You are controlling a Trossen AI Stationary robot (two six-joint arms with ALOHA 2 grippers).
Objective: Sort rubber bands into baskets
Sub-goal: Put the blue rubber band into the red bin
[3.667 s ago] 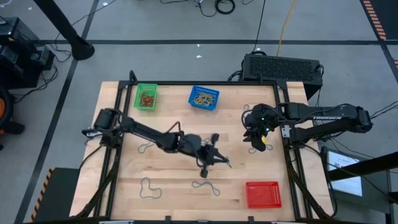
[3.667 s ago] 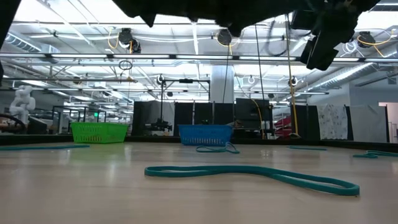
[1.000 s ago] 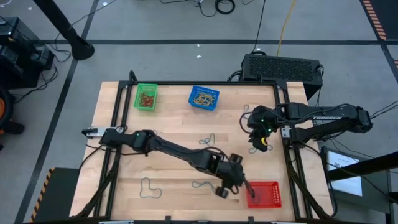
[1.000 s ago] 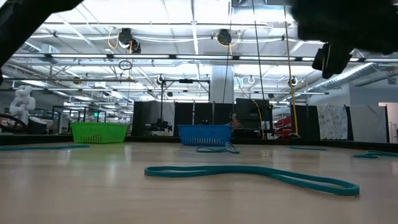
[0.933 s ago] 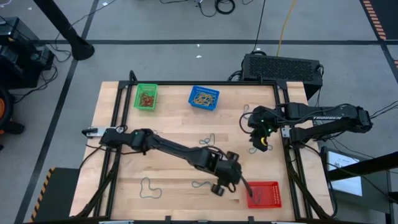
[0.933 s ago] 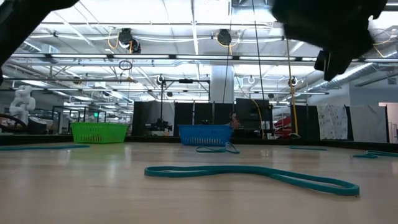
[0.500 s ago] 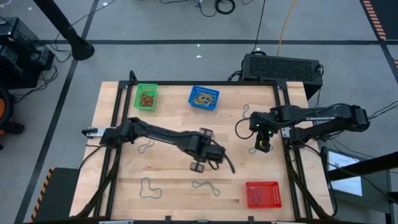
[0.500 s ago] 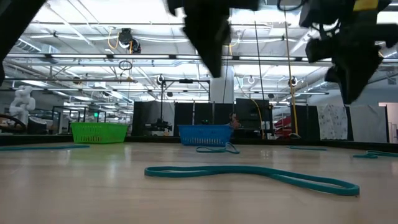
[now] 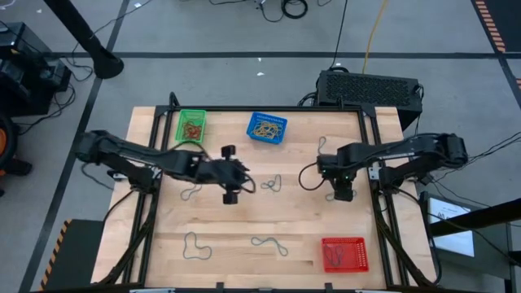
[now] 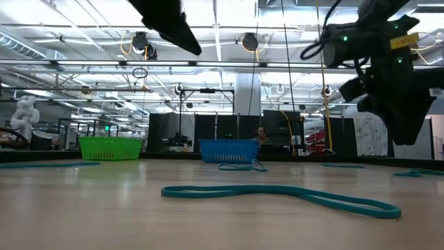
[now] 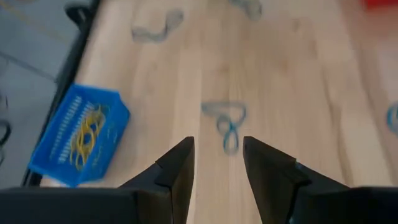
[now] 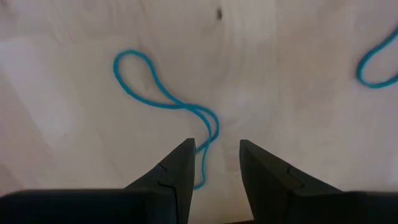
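Wooden table (image 9: 236,224), black vented box (image 9: 370,88) behind it, cables (image 9: 285,8) on grey floor

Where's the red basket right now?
In the high view, the red basket sits at the table's near right corner, below the right tool, with a loose rubber band to its left.

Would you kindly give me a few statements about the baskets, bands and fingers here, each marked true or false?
1. The blue basket holds yellow bands. True.
2. The red basket sits beside the green basket. False: it sits at the opposite, near-right corner.
3. The left gripper has its fingers open above a blue band. True.
4. The right gripper grips a blue band. False: its fingers are open and empty, the band lying on the table.
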